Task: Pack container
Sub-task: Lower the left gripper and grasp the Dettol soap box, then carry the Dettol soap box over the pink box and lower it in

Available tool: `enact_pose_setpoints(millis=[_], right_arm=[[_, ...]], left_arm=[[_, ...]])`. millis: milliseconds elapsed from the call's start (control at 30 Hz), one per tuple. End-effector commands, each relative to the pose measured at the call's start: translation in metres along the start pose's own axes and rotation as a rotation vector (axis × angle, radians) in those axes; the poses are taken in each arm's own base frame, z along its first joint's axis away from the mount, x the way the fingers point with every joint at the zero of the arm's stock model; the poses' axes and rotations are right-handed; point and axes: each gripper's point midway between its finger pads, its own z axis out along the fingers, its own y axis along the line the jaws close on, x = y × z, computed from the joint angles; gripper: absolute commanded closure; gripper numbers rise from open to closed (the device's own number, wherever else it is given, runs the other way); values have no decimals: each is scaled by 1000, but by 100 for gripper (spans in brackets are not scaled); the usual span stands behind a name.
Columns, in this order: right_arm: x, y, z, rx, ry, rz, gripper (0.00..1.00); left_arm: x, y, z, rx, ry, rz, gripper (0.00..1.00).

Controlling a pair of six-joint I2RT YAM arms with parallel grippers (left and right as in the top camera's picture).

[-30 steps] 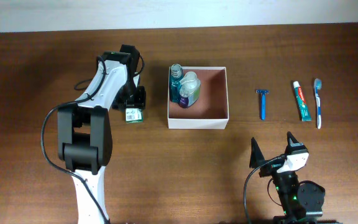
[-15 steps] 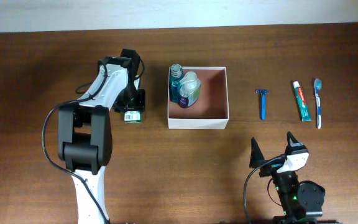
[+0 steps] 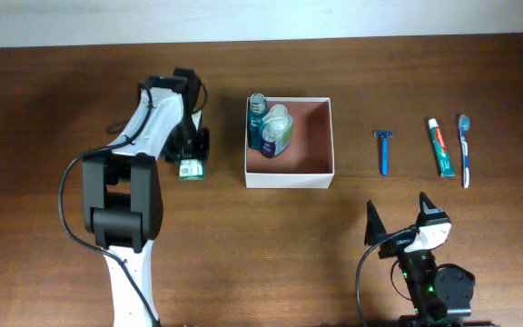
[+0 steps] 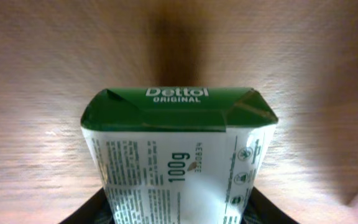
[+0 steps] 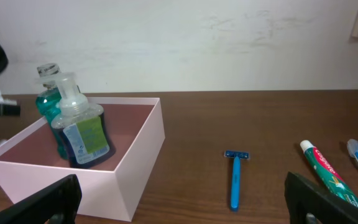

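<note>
As seen from overhead, grips soap box [image 3: 190, 169] in left hand [image 3: 192, 157], jaws part-closed against its sides. Reads as a hold, not a hover, though wrist view shows only dark finger edges under the box. Keeps box's long axis running from wrist toward near bench [image 3: 62, 91] edge, roughly parallel to container's left wall. Places container [image 3: 289, 180] just right of that hand, near but not touching. Puts left arm about as near as right. Shows two bottles [image 3: 271, 129] upright in container's far-left corner, leaving bare reddish floor to right and near side. Probably calls for lift, carry right over white wall, lower clear of bottles. Stretches left arm forward, wrist tipped down. Leaves right hand [image 3: 397, 205] spread wide, holding nothing, raised by front edge, a little apart from container.
</note>
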Motion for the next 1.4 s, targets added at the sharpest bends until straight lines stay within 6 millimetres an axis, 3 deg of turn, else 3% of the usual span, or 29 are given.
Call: enact_pose_setpoints(millis=[0,200,367,467,567,733,867,1000,1100,1233,1367], right_arm=[[2,0,0,-4,2,-6,1],[2,0,0,-4,2,-6,1],[2,0,0,-4,3,-6,1],[2,0,0,-4,3,-6,1],[2,0,0,-4,2,-6,1],[2,0,0,-4,2,-6,1],[2,0,0,-4,2,-6,1],[2,0,0,-4,3,-6,1],[2,0,0,-4,2,-6,1],[2,0,0,-4,2,-6,1],[2,0,0,-4,3,-6,1]], left_arm=[[-33,-1,-52,37,-134,-14,73],[-54,-11,-160,76,-352,1,74],[-43,-42,-243,123,-546,68,74],[-27,-74,-274,156,-626,163,74],[-8,-114,-290,180,-672,283,74],[25,-181,-284,205,-656,460,74],[41,-216,-273,172,-650,538,74],[41,-239,-251,124,-636,578,74],[37,-253,-223,106,-584,600,74],[26,-260,-167,55,-468,610,74],[20,-262,-136,29,-409,613,74]])
